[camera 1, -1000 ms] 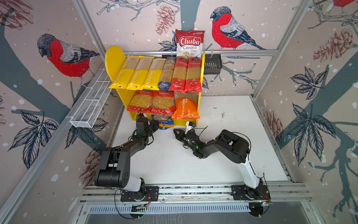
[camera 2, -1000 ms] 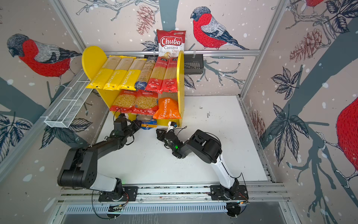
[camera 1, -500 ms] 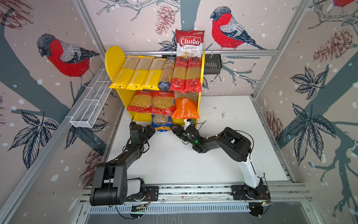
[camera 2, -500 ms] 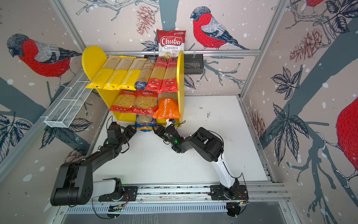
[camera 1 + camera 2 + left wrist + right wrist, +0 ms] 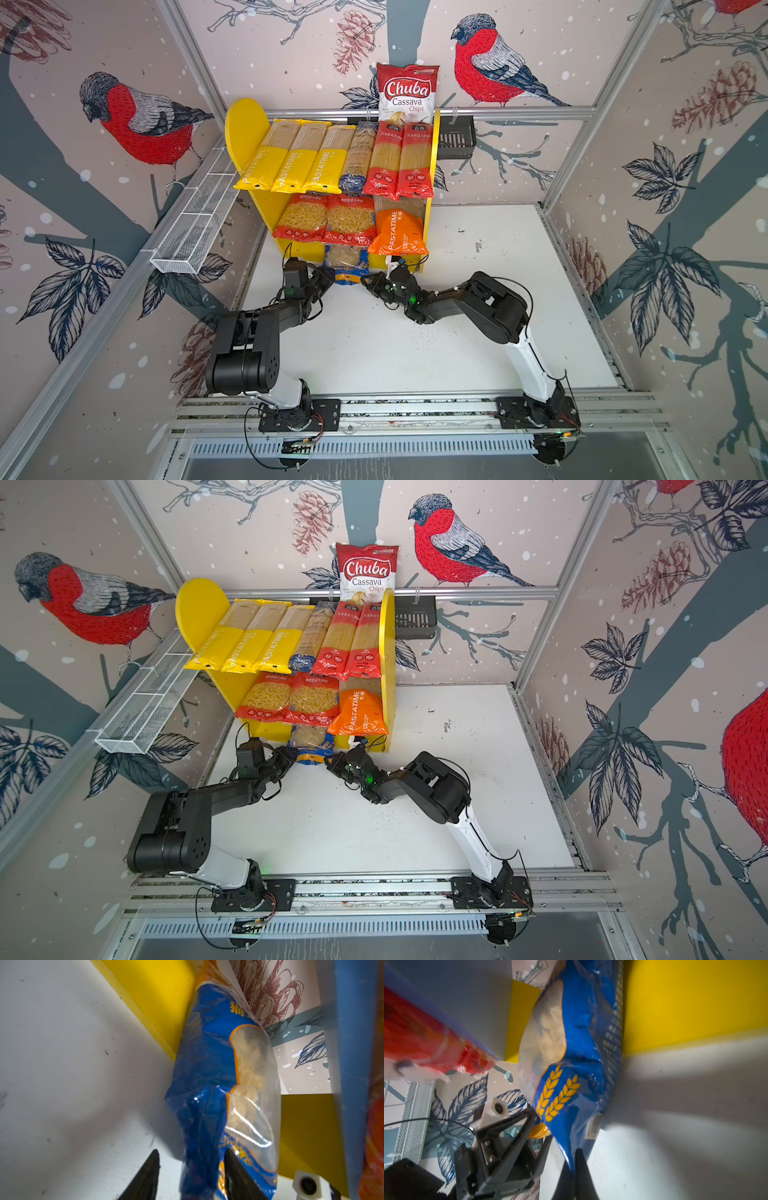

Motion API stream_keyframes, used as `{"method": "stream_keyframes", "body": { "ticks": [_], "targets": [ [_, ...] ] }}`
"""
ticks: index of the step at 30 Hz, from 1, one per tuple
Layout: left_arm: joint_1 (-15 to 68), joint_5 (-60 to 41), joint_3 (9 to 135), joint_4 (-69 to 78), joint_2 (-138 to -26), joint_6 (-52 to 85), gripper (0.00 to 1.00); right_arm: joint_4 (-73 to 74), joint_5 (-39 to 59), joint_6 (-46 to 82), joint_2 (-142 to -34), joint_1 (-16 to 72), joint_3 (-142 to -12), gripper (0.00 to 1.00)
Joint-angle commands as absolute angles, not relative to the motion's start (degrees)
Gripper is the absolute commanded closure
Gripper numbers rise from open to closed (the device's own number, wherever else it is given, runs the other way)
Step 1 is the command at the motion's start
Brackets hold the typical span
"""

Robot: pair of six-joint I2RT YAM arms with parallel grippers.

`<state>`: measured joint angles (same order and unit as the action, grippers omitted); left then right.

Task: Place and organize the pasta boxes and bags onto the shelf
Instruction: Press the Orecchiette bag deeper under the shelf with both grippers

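The shelf [image 5: 245, 129] [image 5: 195, 609] carries several long spaghetti packs [image 5: 291, 158] on its upper board. Two red macaroni bags [image 5: 303, 218] and an orange bag [image 5: 397, 230] lie on the lower board. A blue-orange pasta bag [image 5: 347, 266] [image 5: 311, 746] stands on the table under the blue lower board [image 5: 353, 1043]. My left gripper [image 5: 328, 276] [image 5: 191, 1153] is open and straddles one end of this bag [image 5: 207, 1064]; one finger touches the film and the other stands off it. My right gripper [image 5: 365, 282] [image 5: 574, 1157] is shut on the bag's [image 5: 581, 1043] opposite edge.
A red-white chips bag [image 5: 407, 91] leans on the back wall above the shelf. A white wire basket [image 5: 195, 224] hangs on the left wall and a black slotted basket [image 5: 455, 139] hangs right of the shelf. White tabletop [image 5: 478, 332] spreads to the right and front.
My left gripper drew back from the shelf, then returned to the blue-orange bag's end. My right gripper moved left to the bag and shut on its edge.
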<state>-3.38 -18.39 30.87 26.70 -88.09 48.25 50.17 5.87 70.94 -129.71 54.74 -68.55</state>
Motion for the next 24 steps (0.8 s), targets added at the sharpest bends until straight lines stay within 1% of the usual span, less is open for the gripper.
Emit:
{"method": "stream_keyframes", "body": {
  "ticks": [1, 3, 6, 8, 11, 14, 19, 24],
  "targets": [
    [-4.4, -18.5, 31.1, 29.5, -88.9, 49.5, 0.56, 50.5, 8.7, 72.8, -130.2, 55.3, -68.0, 1.0],
    [-5.0, -18.6, 30.8, 30.2, -89.3, 49.8, 0.57, 50.6, 9.3, 73.7, -130.4, 55.3, -67.9, 1.0],
    [-5.4, -19.2, 30.6, 31.2, -90.2, 50.2, 0.64, 50.4, 10.7, 76.6, -131.4, 54.5, -67.9, 1.0],
    [-5.6, -19.9, 30.2, 32.6, -90.8, 50.6, 0.71, 49.2, 11.7, 78.9, -132.4, 53.9, -67.6, 1.0],
    [-6.0, -20.9, 30.1, 33.8, -91.8, 51.2, 0.83, 50.5, 11.1, 79.2, -132.1, 53.6, -66.1, 1.0],
    [-6.0, -22.1, 30.2, 35.7, -92.7, 52.1, 0.9, 53.5, 10.0, 78.7, -130.7, 53.7, -65.1, 1.0],
    [-6.0, -23.4, 33.3, 36.3, -94.5, 52.4, 0.95, 57.1, 6.2, 76.9, -128.8, 53.3, -64.9, 1.0],
    [-6.0, -25.2, 37.5, 37.8, -96.8, 53.6, 0.96, 58.5, 4.1, 76.3, -128.9, 52.2, -67.3, 1.0]
  ]
}}
